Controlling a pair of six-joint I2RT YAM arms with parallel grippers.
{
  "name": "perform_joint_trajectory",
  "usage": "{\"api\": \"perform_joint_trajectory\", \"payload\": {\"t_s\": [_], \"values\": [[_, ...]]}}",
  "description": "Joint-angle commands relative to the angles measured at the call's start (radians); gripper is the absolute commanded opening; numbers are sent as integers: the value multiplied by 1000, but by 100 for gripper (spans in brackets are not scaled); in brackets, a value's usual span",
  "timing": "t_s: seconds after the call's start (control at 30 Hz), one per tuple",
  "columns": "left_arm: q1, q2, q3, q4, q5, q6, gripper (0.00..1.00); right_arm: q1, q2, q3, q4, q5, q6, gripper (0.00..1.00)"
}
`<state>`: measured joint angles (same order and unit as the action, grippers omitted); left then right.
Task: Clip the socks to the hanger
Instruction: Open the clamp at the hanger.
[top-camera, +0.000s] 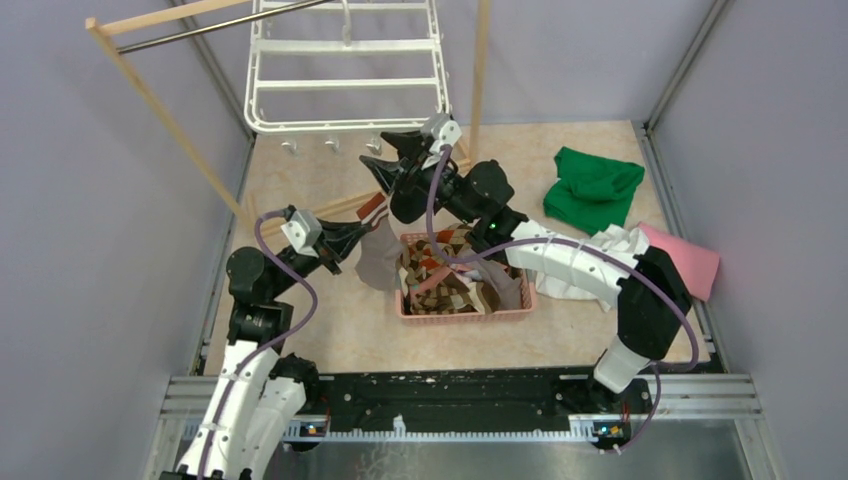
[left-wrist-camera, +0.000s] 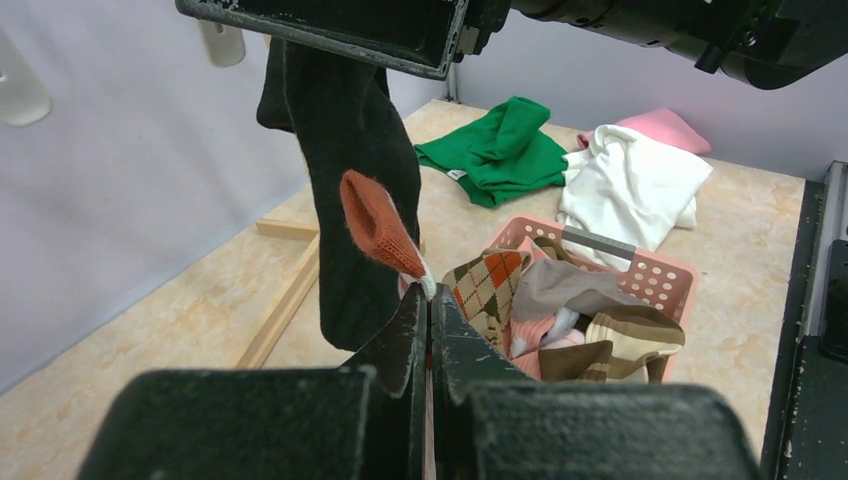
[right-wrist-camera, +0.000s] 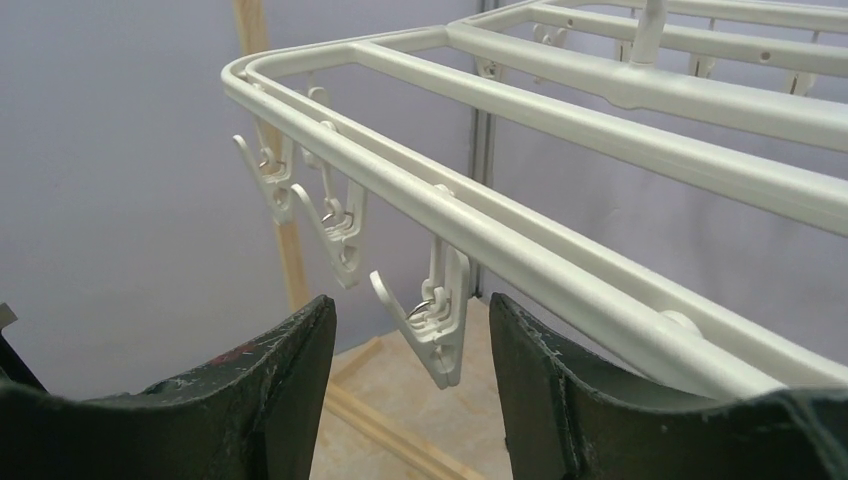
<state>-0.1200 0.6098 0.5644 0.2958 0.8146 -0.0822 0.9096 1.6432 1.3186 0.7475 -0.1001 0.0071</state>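
The wooden rack (top-camera: 150, 95) stands at the far left of the surface (top-camera: 350, 330). The left gripper (left-wrist-camera: 429, 300) is raised beside the pink basket (top-camera: 460, 314). Its jaws are together, pinching the orange-and-white cuff of a grey sock (left-wrist-camera: 350, 200). The sock hangs clear of the surface at the left side of the basket. Its upper end shows at the left gripper's tips. The hanger (top-camera: 345, 46) hangs at rear centre, with clips along its near edge. The right gripper sits just below that edge with its jaws apart, and one clip (right-wrist-camera: 440, 330) shows between them. The basket holds the other socks (top-camera: 440, 275), including an argyle one (left-wrist-camera: 490, 280). To the right lie a green cloth (top-camera: 592, 185), a white cloth (top-camera: 625, 240) and a pink cloth (top-camera: 690, 260).
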Motion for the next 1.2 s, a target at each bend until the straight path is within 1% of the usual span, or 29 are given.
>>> {"api": "perform_joint_trajectory", "payload": {"t_s": [0.0, 0.33, 0.77, 0.93, 1.17], "values": [[5, 19, -11, 93, 18, -15, 0, 11, 20, 54, 64, 37, 24, 58], [5, 67, -15, 163, 35, -46, 0, 11, 36, 48, 142, 35, 31, 60], [5, 84, -3, 174, 43, -52, 0, 0, 51, 46, 221, -8, 32, 59], [5, 94, 0, 182, 47, -56, 0, -6, 52, 44, 229, -22, 30, 55], [5, 103, 6, 190, 49, -58, 0, -11, 51, 41, 234, -31, 30, 43]]}}
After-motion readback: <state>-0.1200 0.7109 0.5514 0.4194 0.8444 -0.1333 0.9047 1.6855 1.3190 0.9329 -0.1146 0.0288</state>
